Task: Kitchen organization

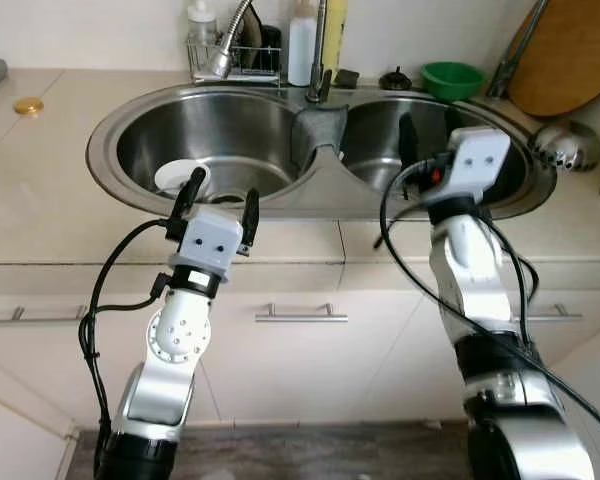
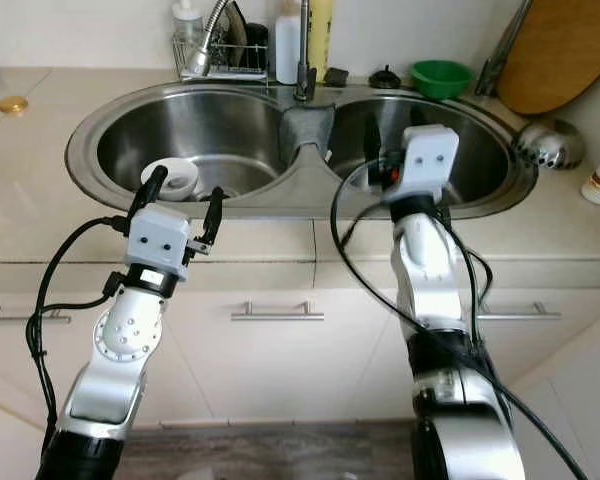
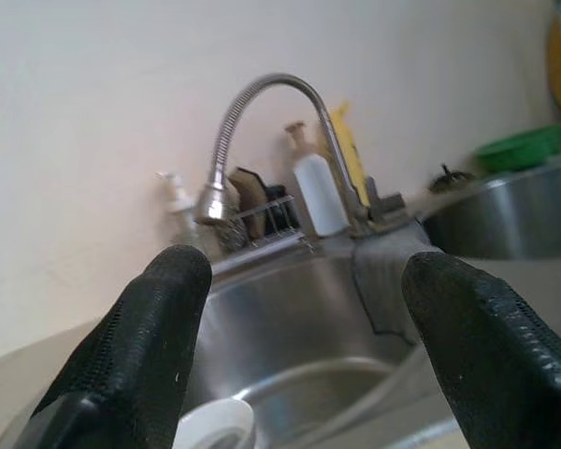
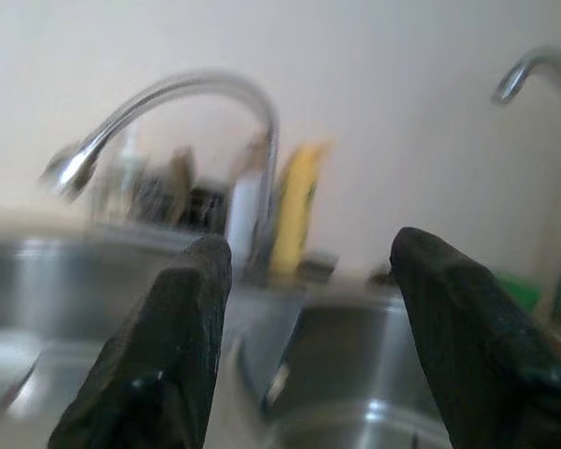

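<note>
While both hover at sink (image 1: 120,120) front edge, left claw (image 1: 218,196) and right claw (image 4: 304,309) spread wide, empty.

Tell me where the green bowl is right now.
The green bowl sits on the counter behind the right basin of the sink, at the robot's right, between the small black stopper and the round wooden board leaning against the wall.

Right wrist view is motion-blurred: faucet (image 4: 178,98) and bottles behind it lack detail. White cup (image 1: 181,178) in left basin is partly hidden by left gripper (image 1: 218,195). Cutting board (image 1: 568,55) is cropped at the counter's far right corner.
</note>
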Robot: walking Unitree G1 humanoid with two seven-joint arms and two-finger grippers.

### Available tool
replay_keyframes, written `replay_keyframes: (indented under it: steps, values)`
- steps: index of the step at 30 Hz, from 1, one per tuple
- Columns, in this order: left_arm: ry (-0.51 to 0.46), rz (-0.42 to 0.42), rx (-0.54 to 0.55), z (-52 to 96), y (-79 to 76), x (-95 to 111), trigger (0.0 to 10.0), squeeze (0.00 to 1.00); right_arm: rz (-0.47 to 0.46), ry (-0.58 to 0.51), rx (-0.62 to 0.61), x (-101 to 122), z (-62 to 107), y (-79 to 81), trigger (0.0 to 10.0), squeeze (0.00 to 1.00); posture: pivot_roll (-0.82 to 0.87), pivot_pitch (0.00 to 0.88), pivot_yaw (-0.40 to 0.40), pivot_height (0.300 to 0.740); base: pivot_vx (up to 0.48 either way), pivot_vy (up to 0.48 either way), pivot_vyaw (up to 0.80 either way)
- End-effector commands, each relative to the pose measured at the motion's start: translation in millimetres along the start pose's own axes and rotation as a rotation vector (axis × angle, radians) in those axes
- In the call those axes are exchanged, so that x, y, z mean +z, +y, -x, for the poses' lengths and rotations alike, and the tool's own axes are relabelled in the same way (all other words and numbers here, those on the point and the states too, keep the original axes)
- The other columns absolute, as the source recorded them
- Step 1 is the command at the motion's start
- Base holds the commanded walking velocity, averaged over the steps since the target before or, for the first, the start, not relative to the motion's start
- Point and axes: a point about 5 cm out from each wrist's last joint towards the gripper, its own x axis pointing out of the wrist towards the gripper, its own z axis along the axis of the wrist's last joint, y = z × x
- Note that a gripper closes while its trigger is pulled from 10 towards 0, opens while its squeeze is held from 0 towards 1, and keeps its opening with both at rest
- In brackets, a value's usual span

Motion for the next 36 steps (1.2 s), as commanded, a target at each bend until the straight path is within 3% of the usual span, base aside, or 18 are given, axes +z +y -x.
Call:
replay_keyframes:
  steps: [1,6,12,15,23,36]
  values:
    - [-0.009,0.002,-0.019,1.7,-1.3,4,10.0,0.00,0.002,0.004,0.009,6,2.5,-0.9,10.0,0.00,0.02,0.000,-0.064,0.740,0.000,0.289,0.00]
    - [-0.009,0.006,-0.018,8.6,-1.0,7,10.0,0.00,0.040,0.050,0.028,7,25.8,-0.6,10.0,0.00,0.01,0.000,-0.068,0.740,0.000,0.409,0.00]
    - [0.004,0.013,-0.032,13.9,-3.9,8,10.0,0.00,0.050,0.072,0.046,8,34.5,4.3,10.0,0.00,0.01,0.000,-0.063,0.740,0.000,0.416,0.00]
    - [0.003,0.012,-0.036,14.0,-3.8,9,10.0,0.00,0.074,0.066,0.069,11,36.3,8.2,10.0,0.00,0.01,0.000,-0.061,0.740,0.000,0.412,0.00]
    - [-0.004,0.010,-0.021,11.1,-1.1,11,10.0,0.00,0.096,0.071,0.049,14,35.2,6.4,10.0,0.00,0.01,0.000,-0.063,0.740,0.000,0.400,-0.80]
    - [-0.032,-0.028,-0.026,7.0,-5.9,13,10.0,0.00,0.136,0.041,0.043,18,33.8,7.5,10.0,0.00,0.01,0.000,-0.068,0.740,0.000,0.000,-0.80]
